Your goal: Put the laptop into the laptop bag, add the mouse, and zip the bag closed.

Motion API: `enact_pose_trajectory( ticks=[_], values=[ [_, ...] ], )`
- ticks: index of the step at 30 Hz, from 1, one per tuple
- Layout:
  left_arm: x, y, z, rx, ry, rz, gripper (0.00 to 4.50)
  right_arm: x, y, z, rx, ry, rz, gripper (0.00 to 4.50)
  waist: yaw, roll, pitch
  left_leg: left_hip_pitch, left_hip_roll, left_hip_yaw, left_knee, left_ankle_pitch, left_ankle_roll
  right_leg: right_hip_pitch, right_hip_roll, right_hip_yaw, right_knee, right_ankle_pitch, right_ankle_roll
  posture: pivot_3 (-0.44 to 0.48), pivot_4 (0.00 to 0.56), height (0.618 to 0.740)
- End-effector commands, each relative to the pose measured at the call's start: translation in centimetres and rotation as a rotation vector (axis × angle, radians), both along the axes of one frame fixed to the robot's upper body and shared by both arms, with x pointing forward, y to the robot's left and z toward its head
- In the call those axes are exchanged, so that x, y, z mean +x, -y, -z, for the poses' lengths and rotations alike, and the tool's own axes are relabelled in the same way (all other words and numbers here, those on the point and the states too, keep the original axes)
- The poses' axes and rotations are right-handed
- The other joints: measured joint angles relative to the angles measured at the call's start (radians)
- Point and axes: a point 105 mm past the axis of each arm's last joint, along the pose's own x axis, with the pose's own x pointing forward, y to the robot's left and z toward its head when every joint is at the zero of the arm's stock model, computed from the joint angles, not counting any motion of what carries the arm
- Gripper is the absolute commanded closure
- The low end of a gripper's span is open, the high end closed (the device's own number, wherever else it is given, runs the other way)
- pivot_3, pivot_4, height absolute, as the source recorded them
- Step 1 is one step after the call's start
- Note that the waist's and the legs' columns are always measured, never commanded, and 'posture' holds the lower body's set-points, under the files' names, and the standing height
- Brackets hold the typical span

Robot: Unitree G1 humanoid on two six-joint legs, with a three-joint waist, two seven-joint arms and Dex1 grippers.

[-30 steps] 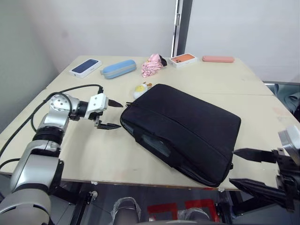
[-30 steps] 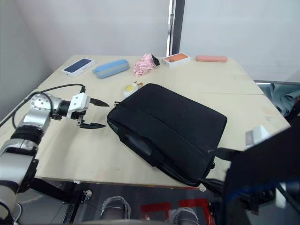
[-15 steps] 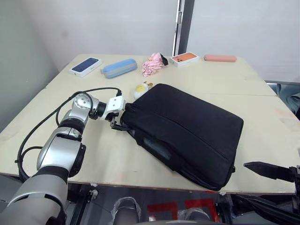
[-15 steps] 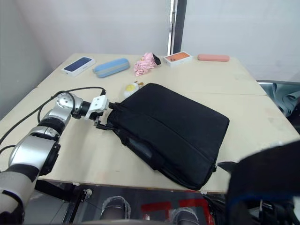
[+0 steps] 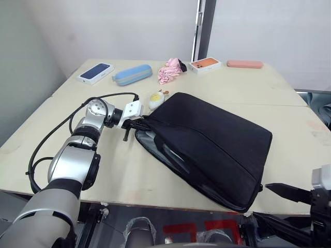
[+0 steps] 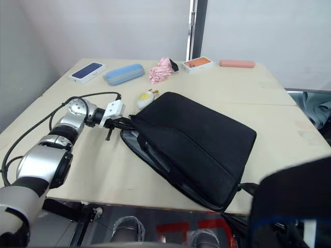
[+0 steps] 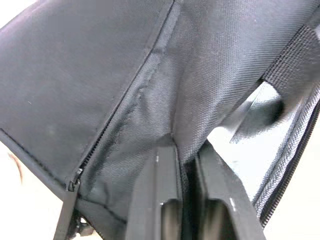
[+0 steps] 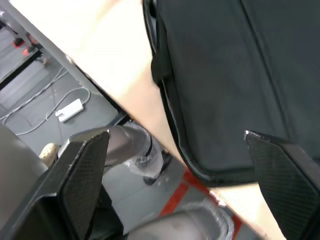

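The laptop bag (image 5: 207, 147) lies flat on the pale table (image 5: 103, 170), set at a slant, one long edge toward the table's near edge and one corner pointing at the robot's left side. At that corner the left gripper (image 5: 138, 122) is pinching the bag's black fabric — the left wrist view shows its two fingers (image 7: 160, 200) pressed close together with a fold of the cloth caught between them, just beside the zipper line (image 7: 125, 110). The nipped corner is lifted a little off the table, and along the near-left edge the bag gapes, showing a grey lining (image 5: 155, 150) and a strap handle (image 5: 173, 155) inside the mouth. The small yellow-white plush charm (image 5: 155, 97) sits on the table just behind the held corner, near the left gripper. The right gripper (image 8: 180, 160) is held above the table near its near-right corner, well apart from the left one, its fingers spread wide — from its wrist view the bag's near corner lies between and ahead of the two fingertips, not touched by either. At the far side of the table lie a light-blue oblong case (image 5: 132, 75), a white box with a dark blue top (image 5: 95, 73), a pink crumpled cloth (image 5: 169, 71), an orange-topped box (image 5: 205, 64) and a flat pink case (image 5: 244, 64), all well apart from the bag.
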Motion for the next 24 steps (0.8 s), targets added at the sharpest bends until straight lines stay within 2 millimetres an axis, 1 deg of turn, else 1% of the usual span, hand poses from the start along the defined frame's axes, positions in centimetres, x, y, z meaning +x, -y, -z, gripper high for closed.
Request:
enact_pose_trajectory(
  ticks=[1,3,5,7,9,11,12,15,19,24],
  values=[
    [-0.4,-0.8,-1.1,0.023,0.031,0.034,4.30,0.6,1.1,1.7,0.075,-0.070,0.111,0.00,-0.003,0.000,0.000,0.000,0.000,0.000,0.000,0.000,0.000,0.000,0.000,0.000,0.000,0.000,0.000,0.000,0.150,0.740],
    [-0.4,-1.0,-1.3,0.026,0.052,0.039,4.30,0.4,1.7,2.5,0.164,-0.134,0.145,0.00,-0.004,0.000,0.000,0.000,-0.001,0.000,-0.001,0.000,0.000,0.000,0.000,0.000,0.000,0.000,0.000,0.000,0.150,0.740],
    [-0.7,-1.3,-1.3,0.035,0.069,0.046,4.30,0.5,3.3,3.7,0.274,-0.224,0.239,0.00,-0.008,0.000,0.000,0.000,-0.001,0.000,-0.001,0.000,0.000,0.000,-0.001,0.000,0.000,0.000,0.000,0.000,0.150,0.740],
    [-0.9,-1.5,-1.3,0.039,0.075,0.051,4.30,0.7,4.3,4.5,0.326,-0.275,0.282,0.00,-0.014,0.000,0.000,0.000,-0.001,0.000,-0.001,0.000,0.000,0.000,-0.001,0.001,0.000,0.000,0.000,0.000,0.150,0.740],
    [-1.1,-1.7,-1.3,0.034,0.075,0.050,4.30,1.6,5.4,5.4,0.373,-0.321,0.336,0.00,-0.018,0.001,0.000,0.000,-0.001,0.000,-0.001,0.000,0.000,0.000,-0.001,0.001,0.000,0.000,-0.001,0.000,0.150,0.740],
    [-1.3,-1.8,-1.3,0.026,0.075,0.050,4.30,3.2,6.7,6.4,0.406,-0.345,0.410,0.00,-0.024,0.001,0.000,0.001,-0.001,0.001,-0.001,0.000,0.000,0.001,0.000,0.001,0.000,0.000,-0.001,0.000,0.150,0.740],
    [-1.4,-1.9,-1.3,0.023,0.074,0.050,4.30,3.7,7.0,6.6,0.420,-0.352,0.430,0.00,-0.025,0.001,0.000,0.001,-0.001,0.001,0.000,0.000,0.000,0.001,0.000,0.001,0.001,0.001,-0.001,0.000,0.150,0.740],
    [-1.7,-1.8,-1.4,0.004,0.074,0.054,4.30,5.7,7.5,7.2,0.499,-0.367,0.457,0.00,-0.024,0.002,0.000,0.001,-0.001,0.001,0.001,0.000,0.000,0.000,0.000,0.001,0.003,0.000,-0.002,0.000,0.150,0.740],
    [-2.0,-1.6,-1.5,-0.023,0.076,0.058,4.30,7.8,7.2,8.3,0.518,-0.409,0.460,0.00,-0.025,0.002,0.000,0.001,-0.001,0.001,0.002,0.000,0.000,0.000,0.000,0.001,0.004,0.001,-0.003,0.000,0.150,0.740],
    [-2.4,-1.6,-1.3,-0.035,0.072,0.056,4.30,9.3,6.6,8.7,0.526,-0.432,0.428,0.00,-0.028,0.002,-0.001,0.002,-0.001,0.000,0.005,0.000,0.001,0.002,0.000,0.001,0.006,0.001,-0.004,0.000,0.150,0.740]
  ],
)
